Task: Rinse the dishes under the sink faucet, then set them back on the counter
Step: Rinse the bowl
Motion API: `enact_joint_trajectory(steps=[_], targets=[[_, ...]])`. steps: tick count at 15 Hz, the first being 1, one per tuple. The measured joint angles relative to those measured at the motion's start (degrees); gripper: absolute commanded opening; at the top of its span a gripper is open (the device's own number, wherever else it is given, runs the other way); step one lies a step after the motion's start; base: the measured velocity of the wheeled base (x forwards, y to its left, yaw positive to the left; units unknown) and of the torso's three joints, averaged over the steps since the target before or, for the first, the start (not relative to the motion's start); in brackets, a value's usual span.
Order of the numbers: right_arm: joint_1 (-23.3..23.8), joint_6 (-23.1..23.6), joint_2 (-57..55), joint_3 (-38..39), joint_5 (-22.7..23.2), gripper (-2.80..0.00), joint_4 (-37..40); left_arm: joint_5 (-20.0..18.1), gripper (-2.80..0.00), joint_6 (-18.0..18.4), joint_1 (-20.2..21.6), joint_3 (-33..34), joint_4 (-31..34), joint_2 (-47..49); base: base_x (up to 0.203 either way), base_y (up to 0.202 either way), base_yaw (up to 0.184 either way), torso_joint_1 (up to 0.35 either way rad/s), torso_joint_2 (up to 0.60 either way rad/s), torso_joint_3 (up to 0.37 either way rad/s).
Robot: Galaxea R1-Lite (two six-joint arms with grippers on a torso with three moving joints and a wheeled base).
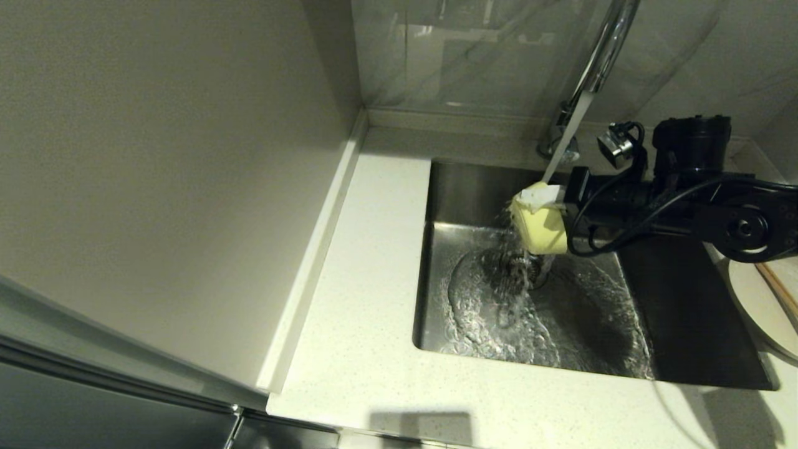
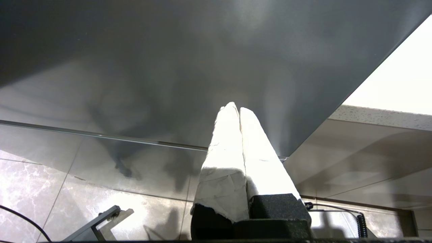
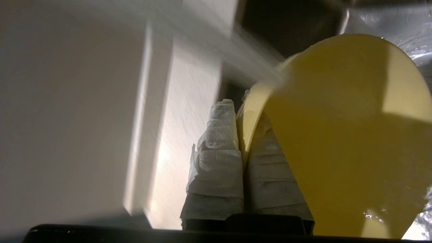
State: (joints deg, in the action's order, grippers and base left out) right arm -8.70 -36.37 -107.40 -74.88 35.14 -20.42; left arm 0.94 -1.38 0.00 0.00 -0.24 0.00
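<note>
My right gripper (image 1: 548, 201) is shut on the rim of the pale yellow-green bowl (image 1: 541, 227), holding it tipped on its side over the sink (image 1: 449, 193). Water streams from the chrome faucet (image 1: 601, 59) onto the bowl and pours off toward the drain. In the right wrist view the bowl (image 3: 344, 135) has its rim pinched between the taped fingers (image 3: 216, 152). The off-white plate (image 1: 757, 308) lies on the counter (image 1: 368, 312) at the sink's right, with the brown chopsticks (image 1: 779, 290) across it. My left gripper (image 2: 235, 109) is parked below the counter, shut and holding nothing.
Water swirls over the sink floor around the drain (image 1: 520, 271). A tall wall panel (image 1: 156, 174) runs along the counter's left side. A glossy backsplash (image 1: 474, 56) stands behind the faucet. The left wrist view faces a grey cabinet front (image 2: 168, 60) and tiled floor (image 2: 50, 189).
</note>
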Motion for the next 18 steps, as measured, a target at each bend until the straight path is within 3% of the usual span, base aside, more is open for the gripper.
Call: enact_joint_trajectory(steps=[2,4,5,6,10,14,18], targets=[[-0.07,-5.12,-1.42,-2.24,-1.5,-2.8,-1.2,0.01,-2.8,0.0,0.0,0.0,0.0,0.0,0.0,0.0,0.0,0.0,0.0,0.0],[-0.04,-3.68,-1.91,-1.57,-1.63,-2.8,-0.98,-0.01,-2.8,0.01,0.0,0.0,0.0,0.0,0.0,0.0,0.0,0.0,0.0,0.0],[0.25,-0.76,-1.89,-0.46,-1.6,-2.8,-0.36,0.0,-2.8,0.0,0.0,0.0,0.02,0.0,0.0,0.0,0.0,0.0,0.0,0.0],[0.91,4.08,-1.72,0.91,-1.63,-2.8,1.08,0.01,-2.8,0.0,0.0,0.0,0.0,0.0,0.0,0.0,0.0,0.0,0.0,0.0],[6.02,31.0,0.66,7.92,-1.42,-2.8,8.94,0.0,-2.8,0.01,-0.02,0.0,0.02,0.0,0.0,0.0,0.0,0.0,0.0,0.0],[8.66,52.07,2.25,9.98,0.59,-2.8,-3.1,-0.01,-2.8,0.0,0.0,0.0,0.0,0.0,0.0,0.0,0.0,0.0,0.0,0.0],[14.38,84.3,2.93,9.82,4.66,-2.8,-4.59,0.0,-2.8,0.01,0.0,0.0,0.0,0.0,0.0,0.0,0.0,0.0,0.0,0.0]])
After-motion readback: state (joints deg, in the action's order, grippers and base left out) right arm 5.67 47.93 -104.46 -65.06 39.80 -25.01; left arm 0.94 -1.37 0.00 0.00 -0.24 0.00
